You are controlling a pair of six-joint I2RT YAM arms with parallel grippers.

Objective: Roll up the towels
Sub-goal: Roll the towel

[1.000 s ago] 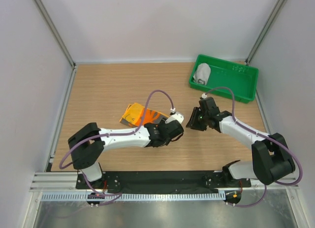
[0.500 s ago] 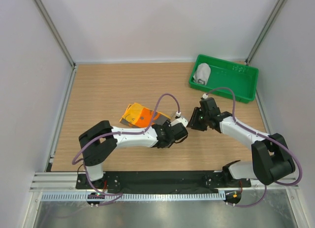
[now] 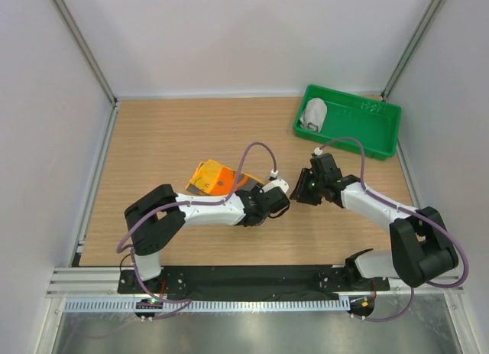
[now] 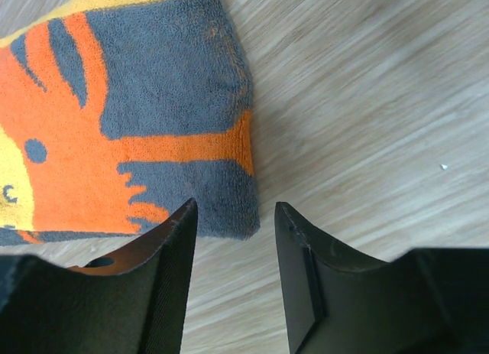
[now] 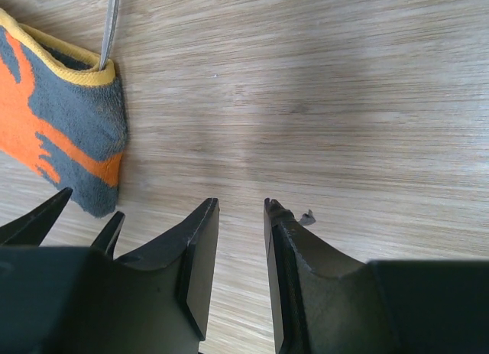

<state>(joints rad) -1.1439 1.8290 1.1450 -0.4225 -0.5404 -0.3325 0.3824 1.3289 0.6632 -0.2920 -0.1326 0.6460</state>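
A: Left wrist first. What do we have?

B: We see the left fingers (image 4: 187,224) apart, nothing clamped. The grey corner of the orange towel (image 4: 92,155) lies flat on the counter (image 4: 367,102) and pokes into the gap between the 2 tips. We cannot tell if either tip touches it.

A: Right wrist?

B: The right fingers (image 5: 205,239) are apart too, with a narrower gap and only bare counter between them. We see the orange towel at the left edge of that view. It lies flat, yellow hem on its upper side, off to the left of the tips.

A: And from above?

B: We have the orange towel left of centre on the counter, lying flat, not rolled. The left arm (image 3: 206,209) reaches in from the left, and its head sits at the towel's right end. The right arm (image 3: 374,205) comes in from the right. Its head is just beside the left one, the 2 facing each other with a gap between. The grey towel (image 3: 314,113) sits bunched in the left end of the green tray (image 3: 359,126), at the far right corner of the counter, well apart from both arms.
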